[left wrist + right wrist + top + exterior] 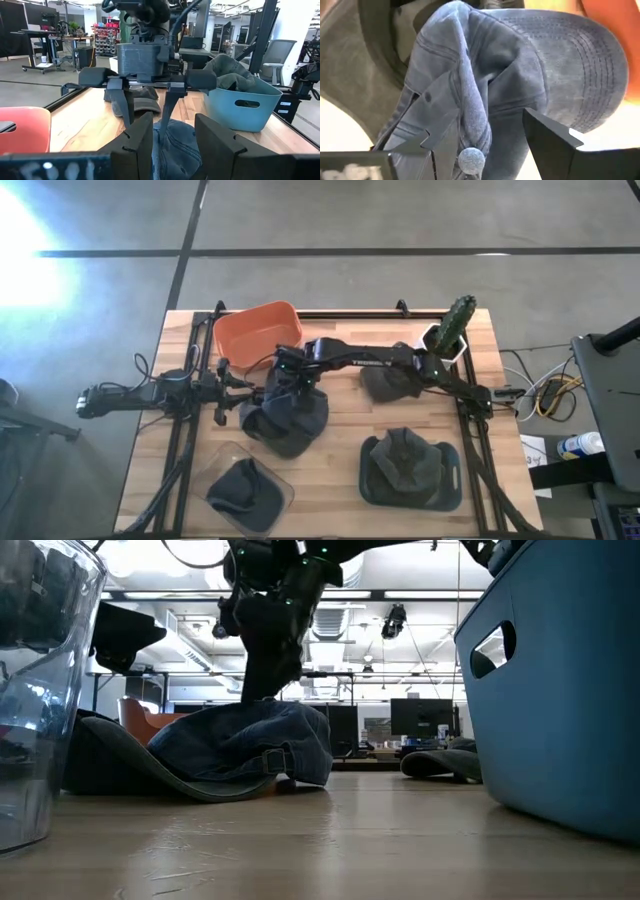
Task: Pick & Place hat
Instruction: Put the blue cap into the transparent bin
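Wood planks make up the bench [330, 420], and hats lie all over it. One blue hat [290, 418] sits near the middle, on top of a dark hat [120, 765]. The right tool [292, 376] is down over the blue hat, its fingers [547, 135] partly open with a fold of cloth between them, not squeezed yet. I think this is the grabbing step. Next it should close tight on the fold and lift only the blue hat. The left tool [172, 145] waits just beside the hat, open and holding nothing
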### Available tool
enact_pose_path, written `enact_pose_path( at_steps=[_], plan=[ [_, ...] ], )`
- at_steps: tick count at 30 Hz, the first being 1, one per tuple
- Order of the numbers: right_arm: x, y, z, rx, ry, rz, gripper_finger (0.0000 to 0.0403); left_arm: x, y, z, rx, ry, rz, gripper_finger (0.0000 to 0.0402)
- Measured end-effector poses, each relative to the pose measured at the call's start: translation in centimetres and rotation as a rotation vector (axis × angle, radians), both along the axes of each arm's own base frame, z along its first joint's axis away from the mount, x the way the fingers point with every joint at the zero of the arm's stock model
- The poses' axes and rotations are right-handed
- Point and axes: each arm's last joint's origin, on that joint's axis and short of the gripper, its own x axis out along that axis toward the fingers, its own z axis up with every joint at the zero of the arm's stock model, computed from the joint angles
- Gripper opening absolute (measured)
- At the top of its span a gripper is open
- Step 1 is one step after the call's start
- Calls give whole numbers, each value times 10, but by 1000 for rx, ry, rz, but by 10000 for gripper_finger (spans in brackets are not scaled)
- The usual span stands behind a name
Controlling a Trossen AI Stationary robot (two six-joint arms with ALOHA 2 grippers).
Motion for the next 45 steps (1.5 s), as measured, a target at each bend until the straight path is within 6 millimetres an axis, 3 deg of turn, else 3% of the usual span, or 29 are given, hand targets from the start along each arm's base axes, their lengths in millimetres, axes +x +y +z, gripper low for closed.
enact_pose_path(
  at_steps=[6,12,17,21,23,26,33,39,45],
  plan=[
    [-2,1,-6,2,33,23,210,0,0,0,0,0,0,140],
    [-7,5,-25,73,100,20,193,0,0,0,0,0,0,140],
    [-8,5,-35,130,128,-8,128,0,0,0,0,0,0,140],
    [-7,7,-27,144,112,-11,56,0,0,0,0,0,0,140],
    [-7,8,-17,140,95,3,25,0,0,0,0,0,0,140],
    [-10,9,4,148,77,25,21,0,0,0,0,0,0,140],
    [-48,13,70,179,54,15,19,0,0,0,0,0,0,140],
    [-64,12,129,539,-179,86,24,0,0,0,0,0,0,140],
    [-42,23,164,795,-474,211,25,0,0,0,0,0,0,140]
  ],
)
